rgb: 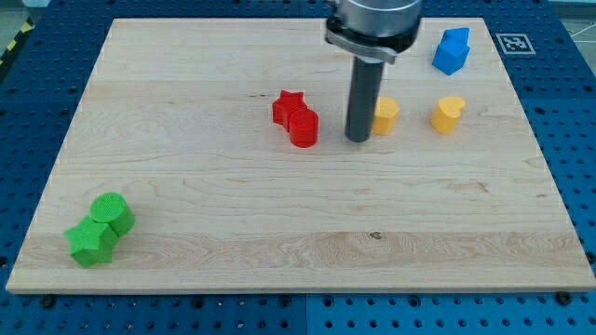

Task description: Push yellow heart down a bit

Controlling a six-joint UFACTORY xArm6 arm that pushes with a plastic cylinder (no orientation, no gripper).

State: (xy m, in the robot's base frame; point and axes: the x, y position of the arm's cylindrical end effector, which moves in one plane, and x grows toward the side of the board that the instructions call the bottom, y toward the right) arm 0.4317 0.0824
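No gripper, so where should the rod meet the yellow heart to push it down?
Probably the middle of the yellow heart's upper edge, coming from the view's top, below the blue block. Centred contact should keep it from turning. My tip sits left of the other yellow block.

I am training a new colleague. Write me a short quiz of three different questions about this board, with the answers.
1. True or false: my tip rests at the view's left side of a yellow block, close against it.
2. Multiple choice: which blocks lie nearest the board's bottom-left corner in the view? A) red B) green C) blue
3. Fill in: the blue block lies toward the view's top-____ corner.

Key
1. True. The other yellow block, farther to the view's right, stands apart from the tip.
2. B. The two green blocks touch each other there; the two red blocks sit near the middle.
3. right
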